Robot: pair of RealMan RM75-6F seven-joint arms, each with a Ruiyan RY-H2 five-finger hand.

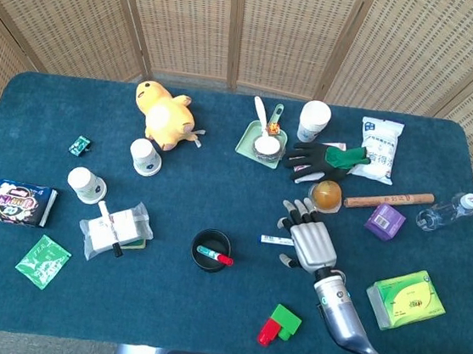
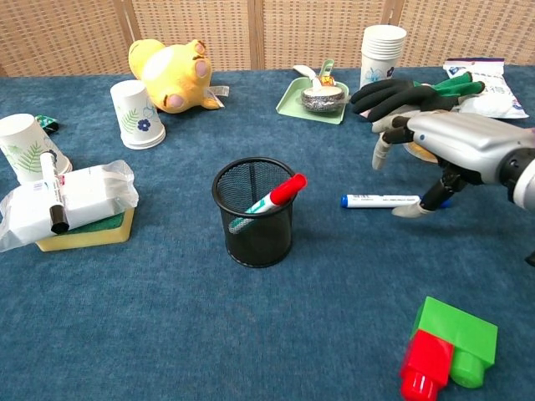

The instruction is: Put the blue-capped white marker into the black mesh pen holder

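Note:
The blue-capped white marker [image 2: 380, 200] lies flat on the blue cloth, right of the black mesh pen holder [image 2: 253, 212]; from the head camera the marker [image 1: 272, 239] shows only its left end. A red-capped marker [image 2: 271, 199] leans inside the holder [image 1: 211, 249]. My right hand [image 2: 447, 144] hovers palm down over the marker's blue-capped end with its fingers apart, the thumb low beside the cap. It holds nothing. In the head view the right hand [image 1: 307, 241] covers the marker's right part. My left hand's fingertips show at the head view's left edge.
A green and red brick [image 2: 447, 347] lies near the front right. An orange jelly cup [image 1: 327, 195], black gloves [image 2: 405, 96], a green tray [image 2: 313, 102] and paper cups [image 2: 382, 48] stand behind the hand. A wrapped sponge with a black marker [image 2: 67, 200] sits at left.

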